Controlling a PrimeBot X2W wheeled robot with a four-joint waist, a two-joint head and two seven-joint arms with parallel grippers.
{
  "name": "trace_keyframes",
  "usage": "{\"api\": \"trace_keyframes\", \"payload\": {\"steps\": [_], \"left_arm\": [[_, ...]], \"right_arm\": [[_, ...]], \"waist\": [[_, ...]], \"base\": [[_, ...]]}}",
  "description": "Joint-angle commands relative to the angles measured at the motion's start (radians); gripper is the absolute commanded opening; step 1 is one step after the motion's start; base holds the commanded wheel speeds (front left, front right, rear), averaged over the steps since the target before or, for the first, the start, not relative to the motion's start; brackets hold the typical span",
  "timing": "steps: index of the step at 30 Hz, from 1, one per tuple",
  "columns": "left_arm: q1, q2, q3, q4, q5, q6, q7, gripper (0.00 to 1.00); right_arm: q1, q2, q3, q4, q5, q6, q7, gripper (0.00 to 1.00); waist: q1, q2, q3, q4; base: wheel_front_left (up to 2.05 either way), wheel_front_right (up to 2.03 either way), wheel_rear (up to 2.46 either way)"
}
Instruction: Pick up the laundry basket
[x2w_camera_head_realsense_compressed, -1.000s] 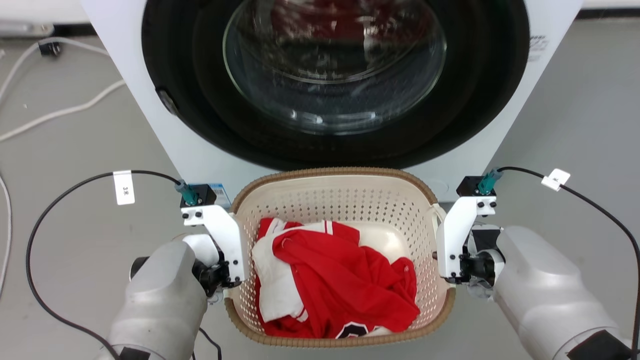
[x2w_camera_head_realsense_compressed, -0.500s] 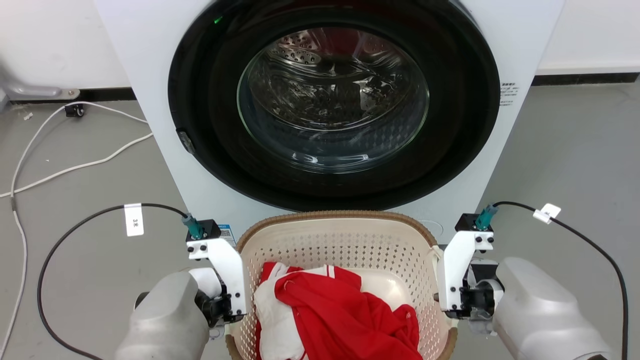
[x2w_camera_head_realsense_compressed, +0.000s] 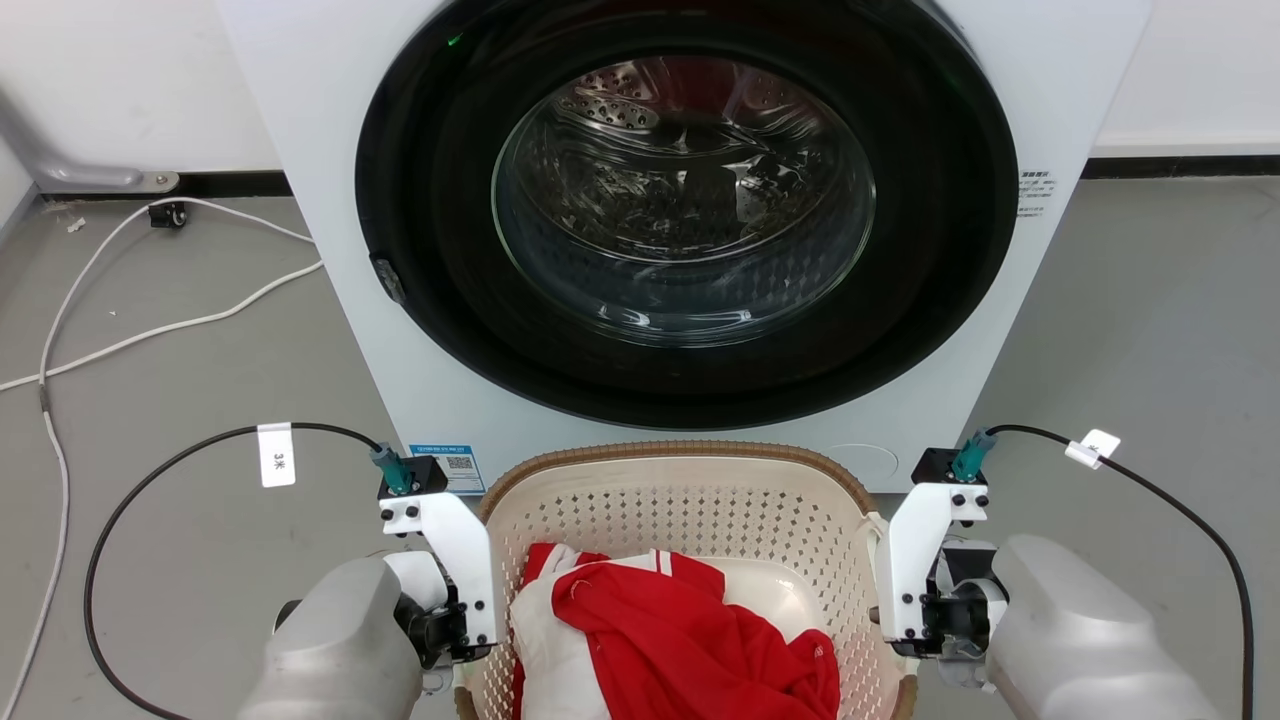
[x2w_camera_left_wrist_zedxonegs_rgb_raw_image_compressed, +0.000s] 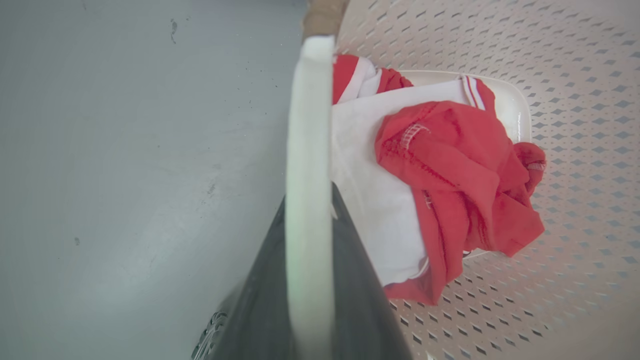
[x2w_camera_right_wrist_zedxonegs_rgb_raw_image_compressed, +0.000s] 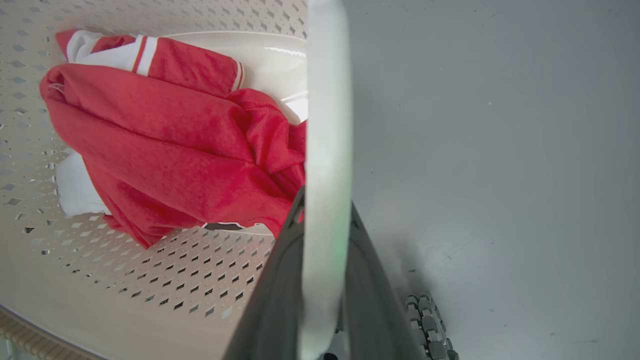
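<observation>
The laundry basket (x2w_camera_head_realsense_compressed: 680, 505) is cream with perforated walls and a brown woven rim, low in the head view in front of the washer, its near part cut off. A red and white garment (x2w_camera_head_realsense_compressed: 680, 640) lies inside it. My left gripper (x2w_camera_left_wrist_zedxonegs_rgb_raw_image_compressed: 308, 240) is shut on the basket's white left handle (x2w_camera_left_wrist_zedxonegs_rgb_raw_image_compressed: 309, 150), with a dark finger on each side of it. The right gripper (x2w_camera_right_wrist_zedxonegs_rgb_raw_image_compressed: 324, 235) is shut the same way on the white right handle (x2w_camera_right_wrist_zedxonegs_rgb_raw_image_compressed: 325, 125). In the head view both wrists' white brackets (x2w_camera_head_realsense_compressed: 455, 560) flank the basket's sides.
A white washing machine (x2w_camera_head_realsense_compressed: 300, 250) stands just behind the basket, its round glass door (x2w_camera_head_realsense_compressed: 685, 200) shut. White cables (x2w_camera_head_realsense_compressed: 150, 330) trail over the grey floor at the left. Black wrist cables (x2w_camera_head_realsense_compressed: 150, 480) loop out from both arms. Bare floor lies to either side.
The whole head picture has shifted, so the camera has moved: the washer and basket sit lower in view. Both grippers keep the same hold on the handles.
</observation>
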Motion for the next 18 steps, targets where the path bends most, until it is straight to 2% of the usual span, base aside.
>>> {"api": "trace_keyframes", "payload": {"steps": [1, 18], "left_arm": [[0.001, -0.011, -0.003, -0.005, -0.006, -0.002, -0.001, 0.0], [-0.012, -0.01, -0.032, -0.002, -0.034, -0.002, -0.011, 0.0]], "right_arm": [[0.006, 0.013, 0.001, -0.006, 0.008, 0.012, -0.004, 0.0], [-0.002, 0.01, -0.001, -0.005, 0.008, 0.012, -0.01, 0.0]], "waist": [[0.0001, 0.0, 0.001, 0.0], [0.0001, 0.0, 0.009, 0.001]], "base": [[0.0, 0.0, 0.0], [0.0, 0.0, 0.0]]}}
